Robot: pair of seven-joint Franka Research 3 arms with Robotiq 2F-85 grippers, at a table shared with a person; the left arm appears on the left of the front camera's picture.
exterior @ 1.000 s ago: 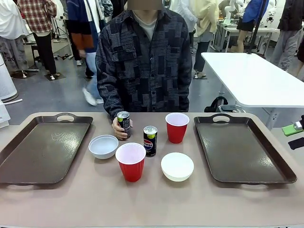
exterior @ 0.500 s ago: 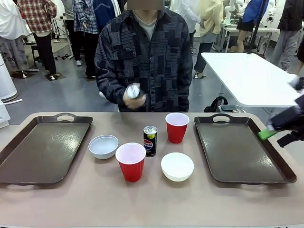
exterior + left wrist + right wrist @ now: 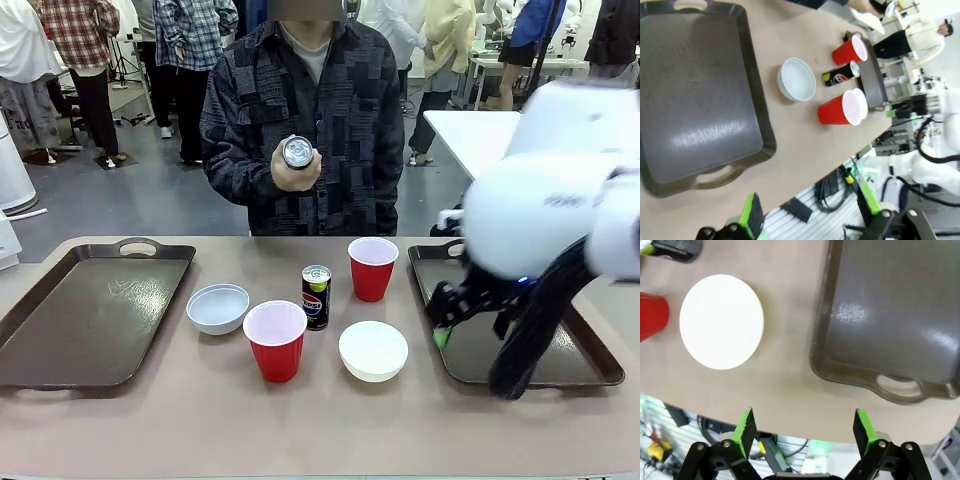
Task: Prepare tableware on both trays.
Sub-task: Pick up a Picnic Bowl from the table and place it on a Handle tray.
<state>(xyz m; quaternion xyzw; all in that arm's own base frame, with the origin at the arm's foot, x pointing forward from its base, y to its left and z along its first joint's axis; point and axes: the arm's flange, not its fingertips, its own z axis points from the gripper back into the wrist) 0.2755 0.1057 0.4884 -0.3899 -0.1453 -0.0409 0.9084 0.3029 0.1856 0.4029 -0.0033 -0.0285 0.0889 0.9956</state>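
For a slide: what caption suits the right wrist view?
Open right gripper looking down at a white bowl beside a brown tray.

My right arm point(image 3: 560, 210) is a bulbous white shell trailing thick black cables point(image 3: 528, 340); my left gripper point(image 3: 807, 207) and right gripper point(image 3: 802, 426) are black with green pads point(image 3: 746, 426)

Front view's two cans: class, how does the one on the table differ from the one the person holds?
The standing can rests upright on the table; the held can is raised and tipped, top toward the camera. The standing can shows its Pepsi logo; the person's hand covers the held can's side. Both are slim, with silver tops.
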